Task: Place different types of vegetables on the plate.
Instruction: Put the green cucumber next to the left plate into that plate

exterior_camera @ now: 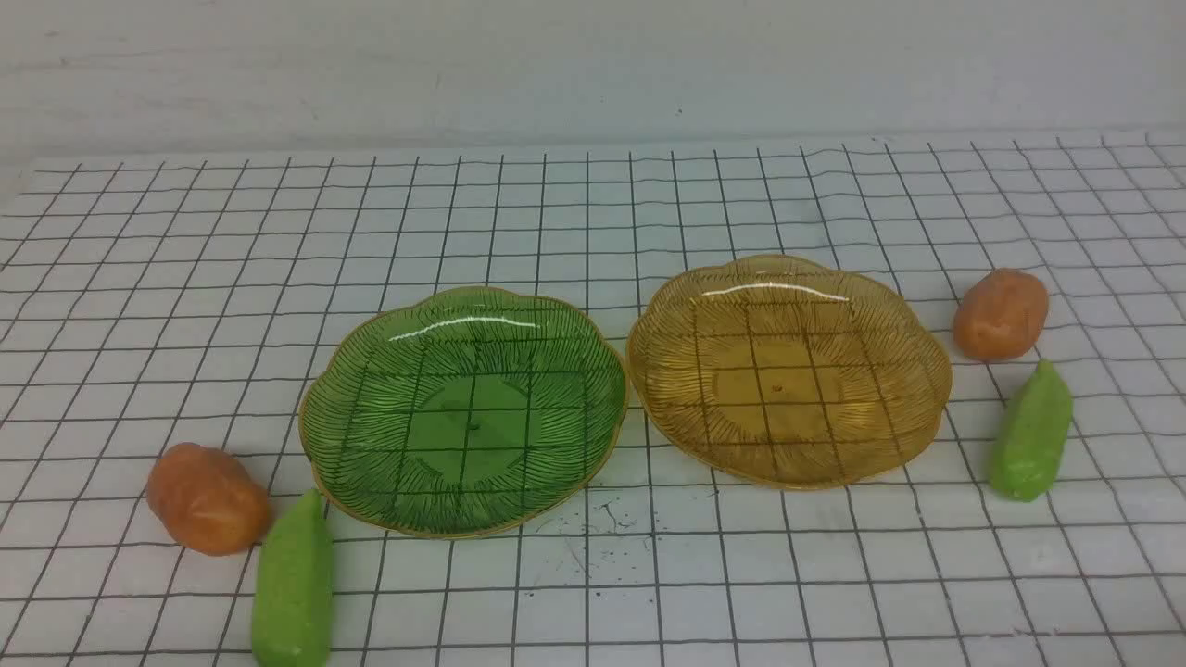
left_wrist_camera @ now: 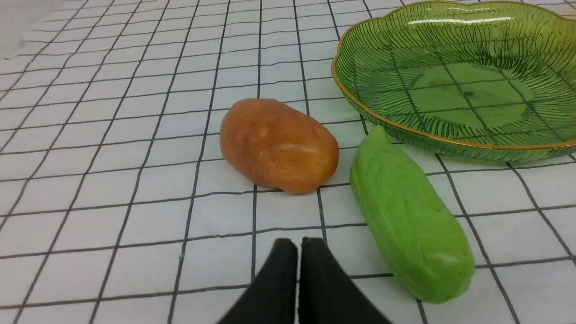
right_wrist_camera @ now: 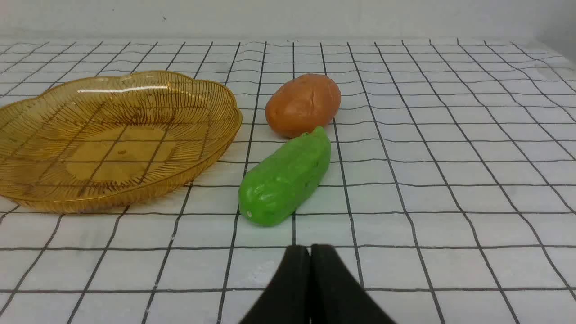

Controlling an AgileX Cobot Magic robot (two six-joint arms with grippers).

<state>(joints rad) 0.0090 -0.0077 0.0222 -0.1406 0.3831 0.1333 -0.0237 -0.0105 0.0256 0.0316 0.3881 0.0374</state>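
- The surface (exterior_camera: 593, 232) is covered with a white cloth printed with a black grid.
- In the front view, two see-through scalloped plates sit near the middle. The amber plate (exterior_camera: 788, 371) is at about 3 o'clock from the green plate (exterior_camera: 463, 412).
- The plates' rims are just beside each other, and I cannot tell whether they touch.
- All four vegetables lie on the surface, outside the plates.
- The left potato (exterior_camera: 208, 500), an orange-brown lump, lies between 8 and 9 o'clock from the green plate.
- The left cucumber (exterior_camera: 294, 584) is bright green and lies between 7 and 8 o'clock from the same plate. Its pointed end aims toward 12 o'clock.
- The left wrist view shows a narrow gap between these two pieces. The cucumber's tip is just beside the green plate's rim.
- The right potato (exterior_camera: 1001, 315) lies between 2 and 3 o'clock from the amber plate.
- The right cucumber (exterior_camera: 1031, 433) lies between 3 and 4 o'clock from that plate, with its tip up close to the potato. I cannot tell whether they touch.
- The left gripper (left_wrist_camera: 298, 243) is closed tight and grips nothing. It is near the left potato and left cucumber but clear of both.
- The right gripper (right_wrist_camera: 309, 249) is also closed on nothing. It is near the blunt end of the right cucumber, not touching it.
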